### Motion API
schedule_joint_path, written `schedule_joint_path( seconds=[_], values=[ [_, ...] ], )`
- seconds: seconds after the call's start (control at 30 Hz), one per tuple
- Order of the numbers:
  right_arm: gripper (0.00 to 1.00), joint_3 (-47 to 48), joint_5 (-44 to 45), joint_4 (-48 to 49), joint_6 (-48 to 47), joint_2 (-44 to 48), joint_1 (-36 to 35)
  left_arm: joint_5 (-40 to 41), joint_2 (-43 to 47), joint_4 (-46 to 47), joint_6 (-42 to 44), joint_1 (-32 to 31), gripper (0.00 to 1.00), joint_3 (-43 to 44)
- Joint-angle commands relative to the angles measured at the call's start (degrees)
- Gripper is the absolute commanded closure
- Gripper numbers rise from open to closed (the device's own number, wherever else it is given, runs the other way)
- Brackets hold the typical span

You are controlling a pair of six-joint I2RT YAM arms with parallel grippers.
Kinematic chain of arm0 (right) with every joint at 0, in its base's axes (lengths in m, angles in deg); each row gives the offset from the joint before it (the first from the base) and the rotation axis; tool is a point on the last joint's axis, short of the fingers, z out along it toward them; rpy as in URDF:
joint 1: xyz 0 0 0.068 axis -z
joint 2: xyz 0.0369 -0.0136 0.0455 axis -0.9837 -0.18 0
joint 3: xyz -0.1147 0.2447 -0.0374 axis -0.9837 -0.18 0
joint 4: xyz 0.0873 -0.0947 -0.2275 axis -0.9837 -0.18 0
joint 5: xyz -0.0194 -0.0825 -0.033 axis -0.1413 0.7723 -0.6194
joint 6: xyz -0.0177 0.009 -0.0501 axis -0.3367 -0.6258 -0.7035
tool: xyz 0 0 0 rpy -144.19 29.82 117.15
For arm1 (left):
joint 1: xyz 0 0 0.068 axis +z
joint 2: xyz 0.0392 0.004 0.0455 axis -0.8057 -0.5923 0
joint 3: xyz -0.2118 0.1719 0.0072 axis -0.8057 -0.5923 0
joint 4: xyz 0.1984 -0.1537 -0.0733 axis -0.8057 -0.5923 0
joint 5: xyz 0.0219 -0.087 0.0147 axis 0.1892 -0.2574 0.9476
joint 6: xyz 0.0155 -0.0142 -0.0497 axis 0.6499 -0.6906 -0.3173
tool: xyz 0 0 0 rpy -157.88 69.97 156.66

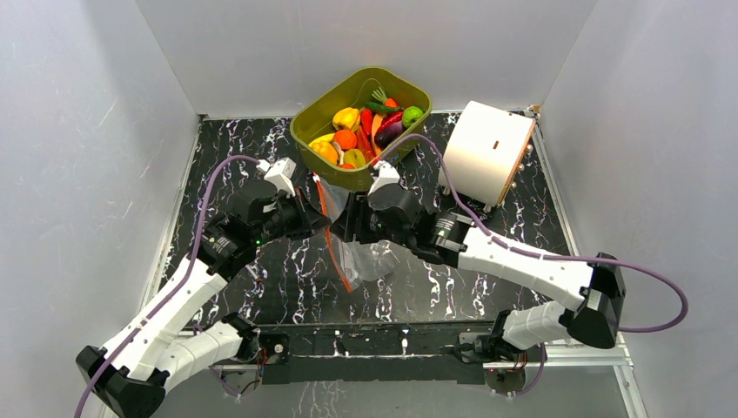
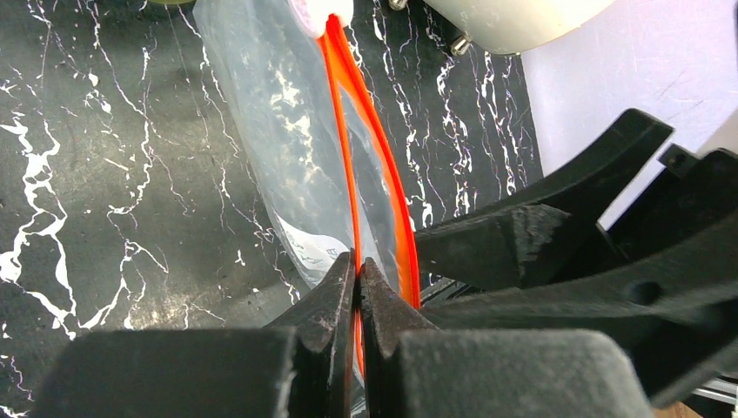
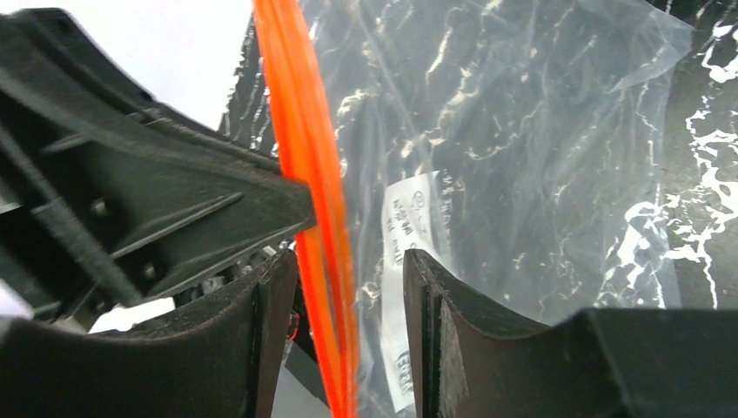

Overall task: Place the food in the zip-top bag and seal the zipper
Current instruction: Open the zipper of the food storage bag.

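Note:
The clear zip-top bag [image 1: 365, 254] is held up above the middle of the table, its red-orange zipper [image 1: 335, 239] running along its left edge. My left gripper [image 1: 318, 220] is shut on one lip of the zipper [image 2: 355, 218], fingertips pinched together [image 2: 358, 272]; the mouth gapes a little, with the second lip [image 2: 396, 209] beside it. My right gripper [image 1: 342, 225] is open [image 3: 348, 287], its fingers standing either side of the zipper [image 3: 305, 157] without closing on it. The food [image 1: 361, 131] lies in the olive-green tub [image 1: 318, 109]: yellow pepper, red chillies, an orange ball, green and purple pieces. The bag [image 3: 522, 148] looks empty.
A white box [image 1: 485, 150] stands tilted at the back right, next to the tub. Grey walls close in the black marbled table [image 1: 261, 287] on the left, back and right. Purple cables loop over both arms.

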Motion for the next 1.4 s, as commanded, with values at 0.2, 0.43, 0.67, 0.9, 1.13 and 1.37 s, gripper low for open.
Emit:
schedule_joint_path(
  seconds=[0.2,0.43,0.67,0.9,1.13,1.37],
  values=[
    [0.79,6.5,8.9,-6.2,-4.5,-4.5,0.0,-1.6,0.9,-0.5,0.3,0.2,1.0,2.6],
    [1.0,8.4,24.1,-12.6,-7.5,-0.2,0.3,6.7,0.8,-11.3,5.1,0.3,1.0,8.3],
    [1.0,8.1,30.9,-16.6,-9.2,5.6,2.8,11.7,-0.7,-19.5,7.1,0.2,1.0,13.2],
    [1.0,10.0,33.4,-19.1,-11.2,8.5,3.8,13.1,-1.9,-20.2,8.0,0.3,1.0,12.5],
    [1.0,3.6,14.8,-9.7,-16.0,9.2,3.8,2.8,-0.5,-10.3,6.6,0.3,0.9,8.4],
    [1.0,-1.6,16.5,-11.4,-15.9,11.2,3.9,0.1,3.0,-1.0,6.4,0.2,0.42,2.9]
  ],
)
